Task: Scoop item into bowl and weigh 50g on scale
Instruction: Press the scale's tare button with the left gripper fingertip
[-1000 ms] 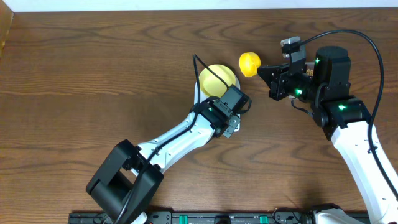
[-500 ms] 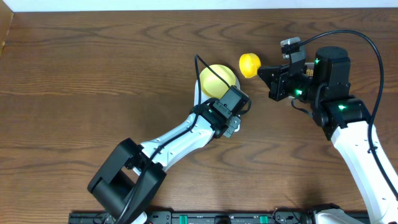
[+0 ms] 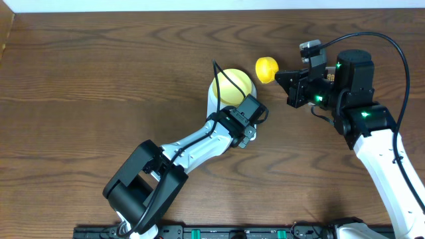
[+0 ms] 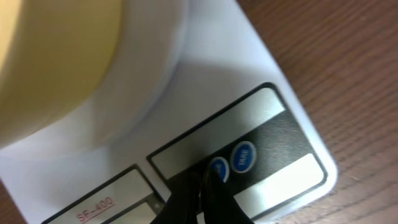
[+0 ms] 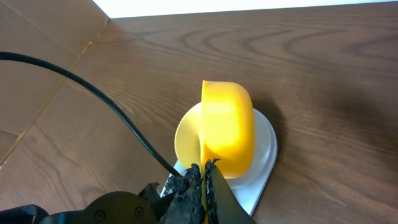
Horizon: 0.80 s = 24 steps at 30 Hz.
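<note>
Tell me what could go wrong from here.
The shut left tool sits at one blue button, right beside its twin; a slip could hit the wrong one or nudge the scale under the bowl. The right tool holds the yellow scoop by its thin handle only, so it might twist.

White shells and black joints cover the left arm (image 3: 196, 143) and right arm (image 3: 385, 159), its pincer (image 5: 206, 167) black.

Left hand (image 4: 202, 188) pinched closed (tips angled down); right hand (image 5: 204, 180) likewise closed.
</note>
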Each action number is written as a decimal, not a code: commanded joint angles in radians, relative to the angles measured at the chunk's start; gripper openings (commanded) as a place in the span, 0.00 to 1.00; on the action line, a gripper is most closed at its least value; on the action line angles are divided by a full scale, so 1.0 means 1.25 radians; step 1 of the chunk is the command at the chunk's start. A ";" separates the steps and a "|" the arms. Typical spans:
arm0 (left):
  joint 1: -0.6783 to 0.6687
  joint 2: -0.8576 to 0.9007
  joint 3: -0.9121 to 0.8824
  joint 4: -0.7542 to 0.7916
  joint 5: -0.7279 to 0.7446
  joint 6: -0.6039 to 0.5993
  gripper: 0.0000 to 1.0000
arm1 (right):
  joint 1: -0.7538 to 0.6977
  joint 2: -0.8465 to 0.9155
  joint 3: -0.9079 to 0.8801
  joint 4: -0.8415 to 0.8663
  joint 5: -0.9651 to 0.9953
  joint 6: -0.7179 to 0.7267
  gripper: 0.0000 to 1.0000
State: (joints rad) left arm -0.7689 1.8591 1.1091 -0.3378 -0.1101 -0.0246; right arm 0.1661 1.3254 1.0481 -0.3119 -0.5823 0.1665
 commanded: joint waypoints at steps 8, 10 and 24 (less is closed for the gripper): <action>0.000 0.005 -0.006 0.002 -0.052 0.010 0.08 | -0.002 0.002 0.014 0.000 0.003 -0.021 0.01; 0.000 0.006 -0.006 0.002 -0.046 0.010 0.08 | -0.002 0.002 0.014 0.000 0.003 -0.021 0.01; -0.001 0.009 -0.010 -0.014 -0.011 0.023 0.08 | -0.002 0.002 0.014 -0.003 0.004 -0.033 0.01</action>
State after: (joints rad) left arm -0.7689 1.8591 1.1091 -0.3489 -0.1501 -0.0208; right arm 0.1661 1.3254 1.0481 -0.3168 -0.5823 0.1471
